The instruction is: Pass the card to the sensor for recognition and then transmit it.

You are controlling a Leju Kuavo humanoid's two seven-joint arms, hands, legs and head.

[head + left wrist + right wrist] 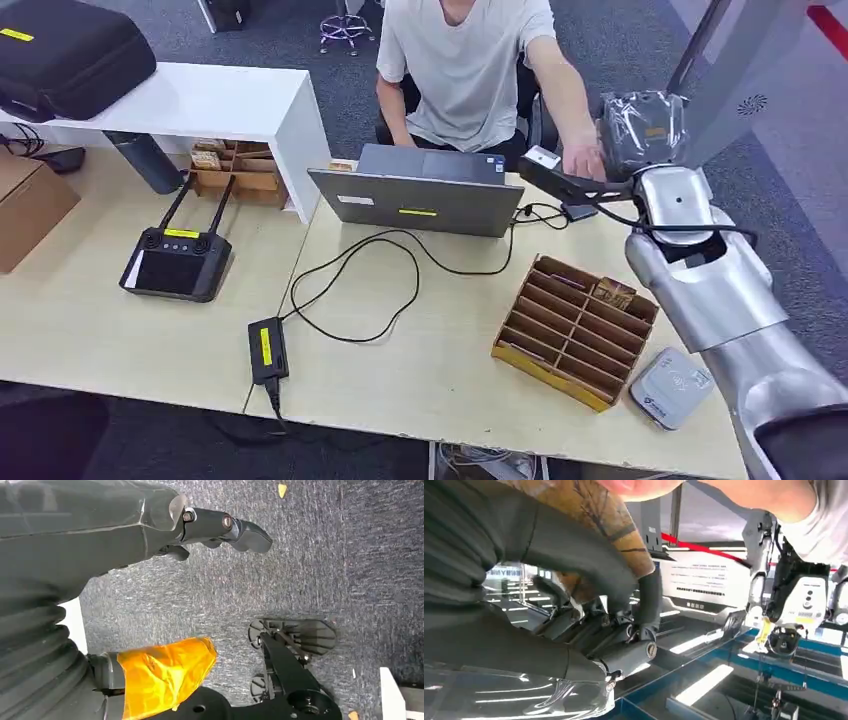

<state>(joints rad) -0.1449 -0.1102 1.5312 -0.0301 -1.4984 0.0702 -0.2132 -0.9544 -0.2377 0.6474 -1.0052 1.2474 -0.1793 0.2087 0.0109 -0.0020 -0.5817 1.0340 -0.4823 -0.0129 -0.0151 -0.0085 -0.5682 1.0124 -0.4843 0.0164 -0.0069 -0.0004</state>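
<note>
While our right hand [560, 180] reaches out beyond the laptop [420, 195], its dark fingers [644, 605] curl around a brown patterned card [599, 525], clamped on it. A person's hand [583, 160] is at the left side of our hand, at the card. Back toward us from that hand, the cardboard card rack [572, 330] sits on the bench [420, 370], with the white sensor [672, 388] just beside it, nearer our body. Our left hand [220, 530] hangs over grey carpet [325, 555], fingers apart and holding nothing.
</note>
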